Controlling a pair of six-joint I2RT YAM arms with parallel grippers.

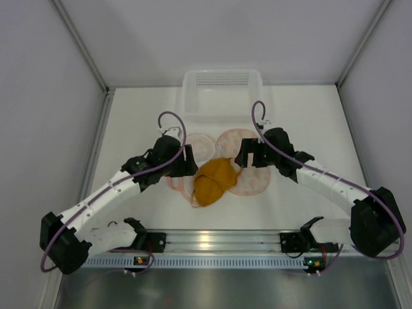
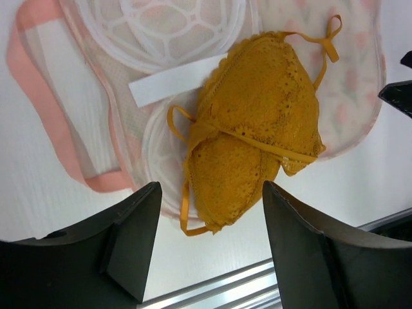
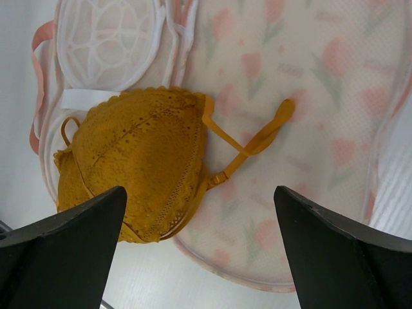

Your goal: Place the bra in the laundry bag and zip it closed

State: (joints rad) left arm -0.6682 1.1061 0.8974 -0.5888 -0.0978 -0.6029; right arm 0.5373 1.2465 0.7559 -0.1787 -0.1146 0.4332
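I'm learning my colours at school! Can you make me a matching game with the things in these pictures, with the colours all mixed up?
Things:
1. bra
2. laundry bag
3. basket
4. right gripper

Colours:
A. black
B. pale pink with flowers
C. mustard yellow
D. see-through white

Right pairs: 1-C, 2-B, 3-D, 4-A.

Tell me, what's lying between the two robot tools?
The bra lies between the left tool and the right tool, resting on the opened laundry bag. The top view shows it best.
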